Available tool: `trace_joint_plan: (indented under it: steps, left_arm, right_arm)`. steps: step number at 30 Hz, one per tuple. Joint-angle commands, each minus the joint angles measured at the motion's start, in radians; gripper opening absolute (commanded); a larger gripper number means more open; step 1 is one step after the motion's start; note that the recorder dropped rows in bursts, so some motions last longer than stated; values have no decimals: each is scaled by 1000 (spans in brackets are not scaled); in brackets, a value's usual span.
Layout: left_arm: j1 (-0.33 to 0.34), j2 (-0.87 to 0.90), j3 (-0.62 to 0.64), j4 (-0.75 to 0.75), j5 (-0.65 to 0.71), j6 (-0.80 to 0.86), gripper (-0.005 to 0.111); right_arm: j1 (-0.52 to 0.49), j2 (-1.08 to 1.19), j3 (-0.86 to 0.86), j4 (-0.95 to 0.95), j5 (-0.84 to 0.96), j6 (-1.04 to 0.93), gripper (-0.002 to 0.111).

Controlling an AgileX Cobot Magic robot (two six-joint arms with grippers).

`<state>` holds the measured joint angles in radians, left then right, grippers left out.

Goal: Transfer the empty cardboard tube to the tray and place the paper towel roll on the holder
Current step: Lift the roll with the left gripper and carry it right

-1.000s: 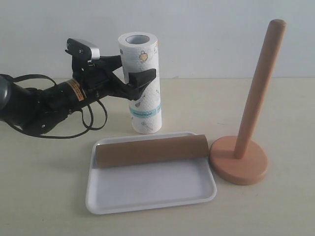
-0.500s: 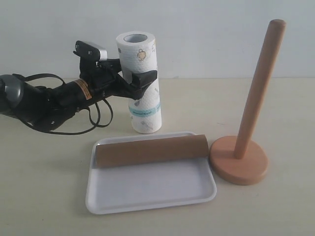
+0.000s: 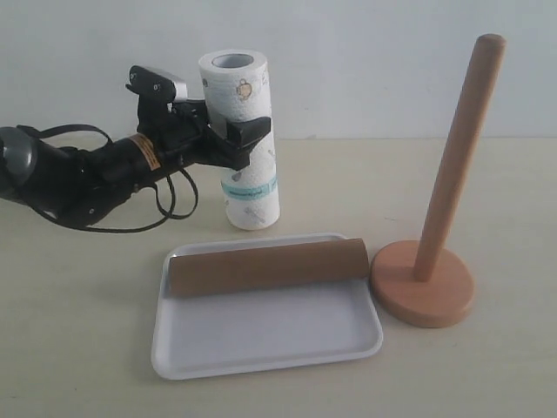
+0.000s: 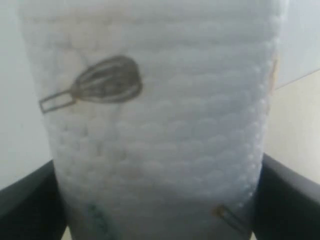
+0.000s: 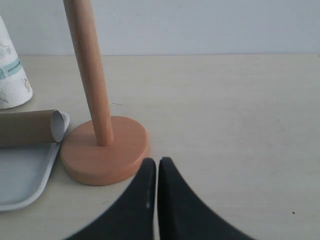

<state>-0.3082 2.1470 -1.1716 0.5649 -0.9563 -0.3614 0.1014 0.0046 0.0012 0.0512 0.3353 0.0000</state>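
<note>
Clamping the paper towel roll (image 3: 251,187), left gripper (image 3: 237,129) holds it (right gripper (image 5: 157,165) closed, empty).

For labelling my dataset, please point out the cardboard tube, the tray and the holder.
cardboard tube (image 3: 265,267), exterior view, middle of its side
tray (image 3: 261,335), exterior view, bare floor in front of the tube
holder (image 3: 435,300), exterior view, round base disc
</note>
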Motion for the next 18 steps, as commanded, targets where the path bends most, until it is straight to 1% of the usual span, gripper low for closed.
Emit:
trace_joint_plan:
  steps: [1, 8, 10, 13, 14, 16, 18]
  left_arm:
    - [-3, -119, -4, 36, -4, -47, 4]
    - [-3, -287, -4, 113, 55, -122, 4]
    - [-3, -339, -4, 141, 76, -173, 4]
    - [-7, -462, -4, 256, 67, -313, 4]
    - [-7, -487, -4, 280, 67, -332, 4]
    - [-20, -556, -4, 323, 71, -385, 4]
    - [-62, -619, -4, 322, 71, -390, 4]
  right_arm:
    - [-2, -5, -1, -6, -4, 0, 1]
    - [-2, -5, -1, -6, -4, 0, 1]
    - [-2, -5, -1, -6, -4, 0, 1]
    - [-2, -5, -1, -6, -4, 0, 1]
    - [-2, -5, -1, -6, -4, 0, 1]
    - [-2, -5, -1, -6, -4, 0, 1]
    - [-2, -5, -1, -6, -4, 0, 1]
